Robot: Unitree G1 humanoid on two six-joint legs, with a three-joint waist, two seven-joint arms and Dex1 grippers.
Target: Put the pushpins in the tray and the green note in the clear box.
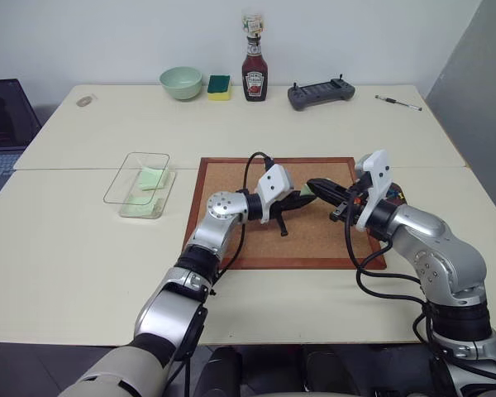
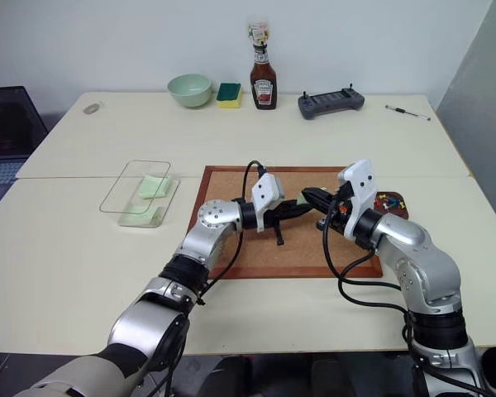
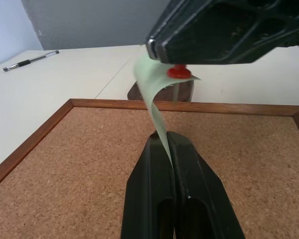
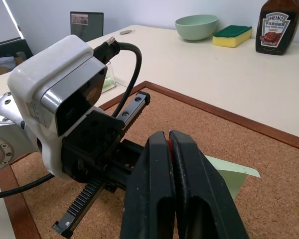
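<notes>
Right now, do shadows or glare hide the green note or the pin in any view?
Left wrist view: the right gripper is dark, in its own shade, yet the red pushpin at its tips and the green note in the left gripper are well lit. Left eye view: soft shadows on the cork board, faint reflections on the clear box.

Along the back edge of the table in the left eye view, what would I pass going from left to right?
Green bowl → green-and-yellow sponge → ketchup bottle → dark handheld controller → pen.
</notes>
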